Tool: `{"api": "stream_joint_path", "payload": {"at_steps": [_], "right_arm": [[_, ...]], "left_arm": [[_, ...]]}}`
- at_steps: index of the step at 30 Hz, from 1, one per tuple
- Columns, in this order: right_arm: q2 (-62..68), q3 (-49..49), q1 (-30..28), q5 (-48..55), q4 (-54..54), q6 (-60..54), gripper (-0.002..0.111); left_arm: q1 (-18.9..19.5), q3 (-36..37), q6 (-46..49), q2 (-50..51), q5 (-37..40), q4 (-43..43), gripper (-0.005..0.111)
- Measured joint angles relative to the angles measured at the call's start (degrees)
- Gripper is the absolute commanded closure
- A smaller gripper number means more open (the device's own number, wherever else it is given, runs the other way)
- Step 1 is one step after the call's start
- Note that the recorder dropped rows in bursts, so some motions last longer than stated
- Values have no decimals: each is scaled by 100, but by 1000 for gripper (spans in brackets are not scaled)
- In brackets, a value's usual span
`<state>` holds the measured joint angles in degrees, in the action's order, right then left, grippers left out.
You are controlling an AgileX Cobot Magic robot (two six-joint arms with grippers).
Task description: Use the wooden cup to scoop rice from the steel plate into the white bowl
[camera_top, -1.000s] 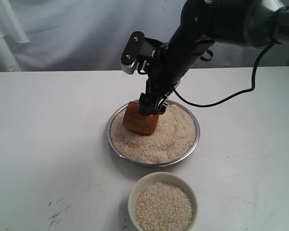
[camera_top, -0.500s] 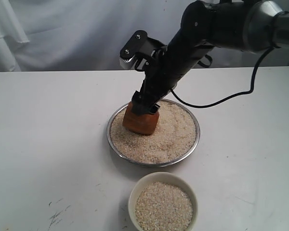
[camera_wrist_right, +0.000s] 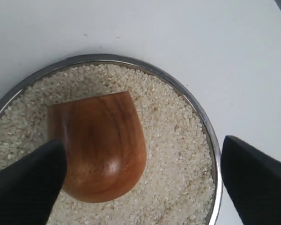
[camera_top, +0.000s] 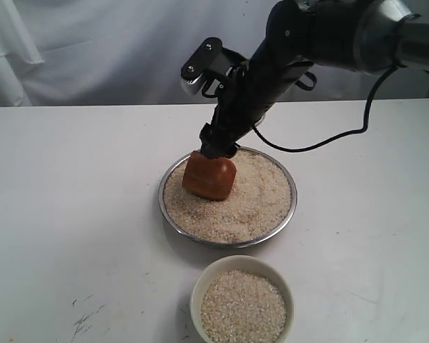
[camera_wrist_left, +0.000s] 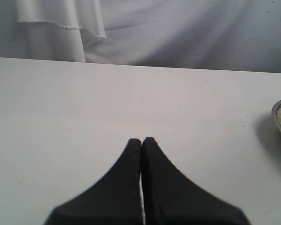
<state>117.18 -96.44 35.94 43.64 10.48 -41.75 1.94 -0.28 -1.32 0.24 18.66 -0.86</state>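
Note:
The wooden cup (camera_top: pixel 209 177) rests tilted on the rice (camera_top: pixel 261 196) at the left side of the steel plate (camera_top: pixel 294 204); its mouth does not show. My right gripper (camera_top: pixel 216 145) hangs just above it, open, and no finger grips the cup. From the right wrist, the cup (camera_wrist_right: pixel 100 145) lies near one finger (camera_wrist_right: pixel 28 183), with the other finger (camera_wrist_right: pixel 257 178) far off past the plate rim (camera_wrist_right: pixel 210 140). The white bowl (camera_top: pixel 200 286) stands in front of the plate, full of rice (camera_top: pixel 243 309). My left gripper (camera_wrist_left: pixel 142 139) is shut over bare table, holding nothing, with the plate edge (camera_wrist_left: pixel 277 123) at its side.
A black cable (camera_top: pixel 329 143) trails from the right arm over the table behind the plate. White cloth (camera_top: pixel 93 50) hangs along the back. Dark scuff marks (camera_top: pixel 82 321) show on the table at the front left.
The right gripper has shifted a little sideways above the wooden cup, still open. The cup stays tilted in the rice.

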Motion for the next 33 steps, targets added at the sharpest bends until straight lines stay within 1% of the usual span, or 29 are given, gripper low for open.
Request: {"api": "stream_joint_path", "payload": {"at_steps": [4, 7, 11, 13, 33], "right_arm": [[14, 0, -137, 206, 358, -331, 27], [14, 0, -203, 431, 756, -876, 24], [14, 0, -203, 549, 956, -1239, 17], [14, 0, -203, 552, 998, -1372, 16], [573, 0, -203, 403, 994, -1544, 16]], "left_arm": [[0, 0, 0, 0, 0, 0, 107], [0, 0, 0, 0, 0, 0, 107], [0, 0, 0, 0, 0, 0, 107], [0, 0, 0, 0, 0, 0, 107], [0, 0, 0, 0, 0, 0, 107]]}}
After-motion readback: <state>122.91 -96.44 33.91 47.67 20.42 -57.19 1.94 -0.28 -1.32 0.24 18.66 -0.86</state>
